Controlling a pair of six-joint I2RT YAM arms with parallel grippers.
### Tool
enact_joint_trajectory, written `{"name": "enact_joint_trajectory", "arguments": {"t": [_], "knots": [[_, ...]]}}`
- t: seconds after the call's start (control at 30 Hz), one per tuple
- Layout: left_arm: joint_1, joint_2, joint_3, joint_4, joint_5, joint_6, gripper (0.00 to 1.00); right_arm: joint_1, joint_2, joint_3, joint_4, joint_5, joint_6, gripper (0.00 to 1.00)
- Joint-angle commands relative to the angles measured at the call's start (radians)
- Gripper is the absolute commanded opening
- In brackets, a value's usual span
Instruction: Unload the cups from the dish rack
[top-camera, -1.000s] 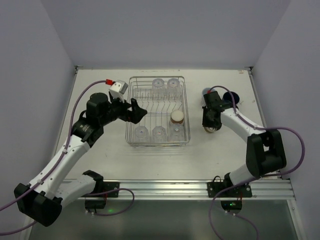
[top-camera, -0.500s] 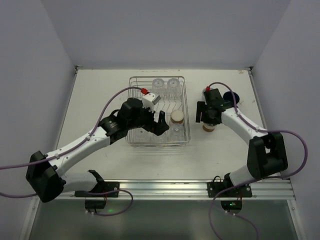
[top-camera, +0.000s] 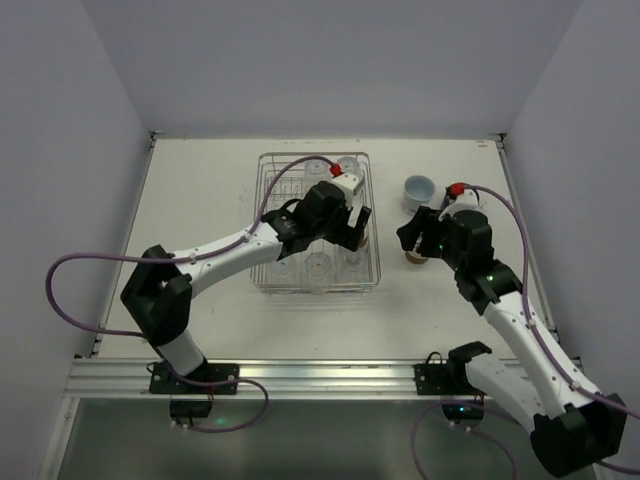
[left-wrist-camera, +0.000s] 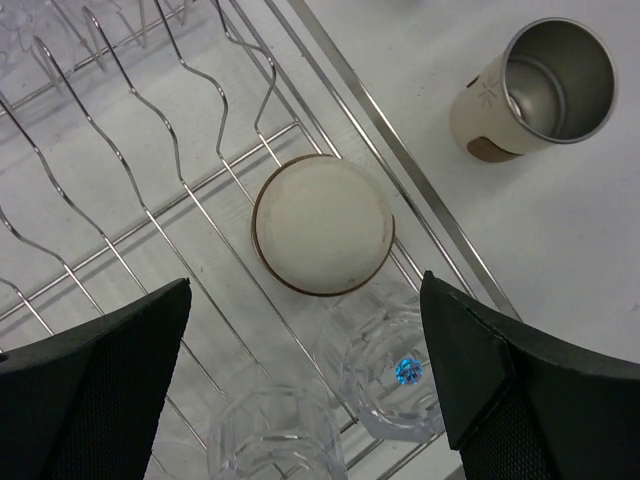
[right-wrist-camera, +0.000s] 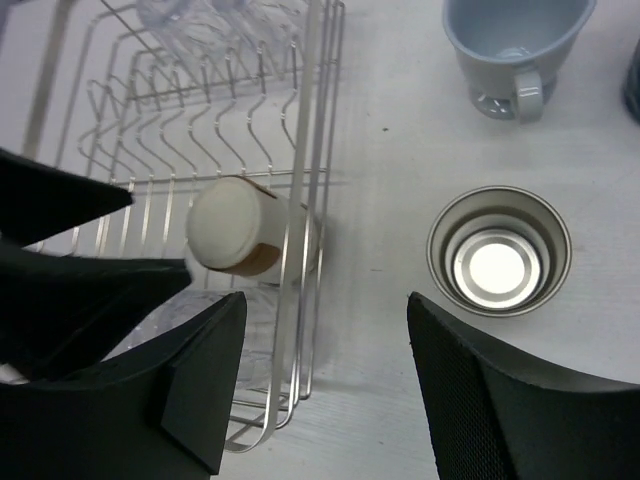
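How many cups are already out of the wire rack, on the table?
2 for sure: a steel-lined beige cup just right of the rack, and a pale blue-grey mug beyond it. A dark thing at the right wrist view's edge may be a third.

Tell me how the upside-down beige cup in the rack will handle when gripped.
The beige cup looks rigid and smooth-sided, so it may slip in the left tool. Sitting inverted on the dish rack wires beside clear tumblers, it could tip or knock them if nudged.
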Motion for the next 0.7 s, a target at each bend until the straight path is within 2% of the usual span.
{"name": "enact_joint_trajectory", "arguments": {"t": [0.0,0.43,0.67], "knots": [[-0.002,0.056,0.076,0.018,-0.078,0.028,0.98,0.005,-0.109,-0.055,0.166,-0.071,0.069,0.68],[-0.004,0.236,0.17,0.015,-0.034,0.038,0.97,0.003,-0.152,-0.086,0.174,-0.122,0.067,0.68],[-0.004,0.273,0.185,0.019,-0.044,0.039,0.84,0.005,-0.148,-0.084,0.177,-0.132,0.069,0.68]]}}
